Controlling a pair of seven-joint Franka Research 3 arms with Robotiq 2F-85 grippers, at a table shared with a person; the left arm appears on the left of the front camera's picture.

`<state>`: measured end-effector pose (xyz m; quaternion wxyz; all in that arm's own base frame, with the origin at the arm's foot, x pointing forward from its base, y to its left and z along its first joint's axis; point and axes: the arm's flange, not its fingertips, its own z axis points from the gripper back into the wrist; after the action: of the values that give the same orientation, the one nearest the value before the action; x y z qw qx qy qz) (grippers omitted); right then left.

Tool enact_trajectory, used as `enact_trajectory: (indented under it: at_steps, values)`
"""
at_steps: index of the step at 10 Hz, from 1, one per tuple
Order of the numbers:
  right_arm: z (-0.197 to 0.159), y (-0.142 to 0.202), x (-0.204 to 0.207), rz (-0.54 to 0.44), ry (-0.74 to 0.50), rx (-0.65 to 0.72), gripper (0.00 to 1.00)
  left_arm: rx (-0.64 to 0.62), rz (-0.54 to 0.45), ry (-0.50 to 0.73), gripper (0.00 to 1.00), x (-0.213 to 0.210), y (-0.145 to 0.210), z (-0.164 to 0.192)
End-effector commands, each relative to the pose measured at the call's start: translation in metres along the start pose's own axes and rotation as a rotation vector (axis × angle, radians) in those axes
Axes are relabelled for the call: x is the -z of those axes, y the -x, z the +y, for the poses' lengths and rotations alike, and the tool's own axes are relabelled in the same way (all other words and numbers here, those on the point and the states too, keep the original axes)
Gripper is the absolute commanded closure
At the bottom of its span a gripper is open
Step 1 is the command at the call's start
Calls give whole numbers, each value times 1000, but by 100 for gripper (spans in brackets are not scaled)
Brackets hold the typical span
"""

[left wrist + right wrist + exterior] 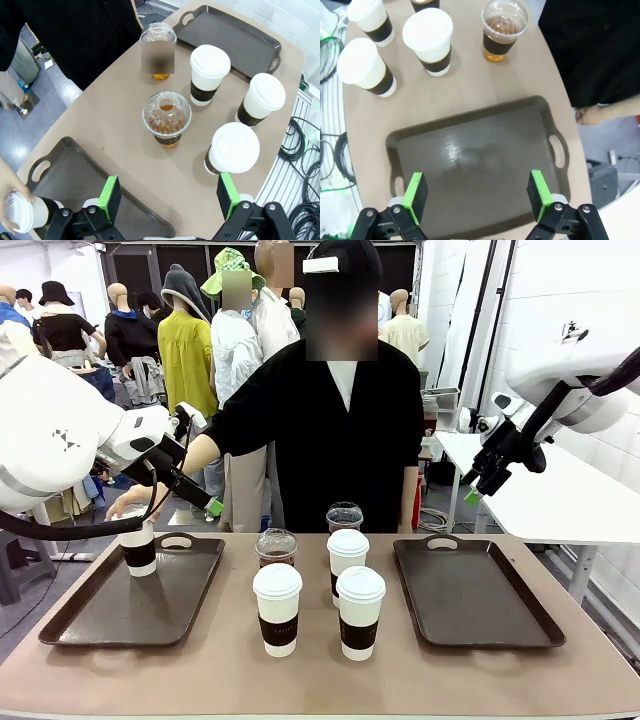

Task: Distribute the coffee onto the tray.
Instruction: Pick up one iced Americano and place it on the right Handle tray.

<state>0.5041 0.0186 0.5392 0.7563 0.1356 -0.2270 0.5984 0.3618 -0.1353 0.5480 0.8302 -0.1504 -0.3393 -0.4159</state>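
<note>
The left gripper (168,192) and the right gripper (477,187) both hang open. A person's hand (125,502) holds a cup (139,552) on the left tray (110,612).

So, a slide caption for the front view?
A hand holds one paper cup on the left tray; five cups stand mid-table.

The paper cups (277,608) are matt, the clear plastic cups (166,117) glossy, the dark trays (475,160) faintly shiny.

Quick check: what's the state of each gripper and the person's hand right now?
Left gripper: open, empty.
Right gripper: open, empty.
Person's hand: holding a white lidded cup on the left tray.
</note>
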Motion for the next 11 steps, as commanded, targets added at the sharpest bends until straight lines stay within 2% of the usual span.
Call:
enact_trajectory:
  at_steps: [1,10,11]
  values:
    - [-9,2,7,8,0,-14,0,-7,3,3,0,-1,-1,1]
    - [-3,3,9,20,-7,8,0,-7,3,3,0,-1,-1,1]
    - [-16,3,13,-18,-34,-21,0,-7,3,3,0,-1,-1,1]
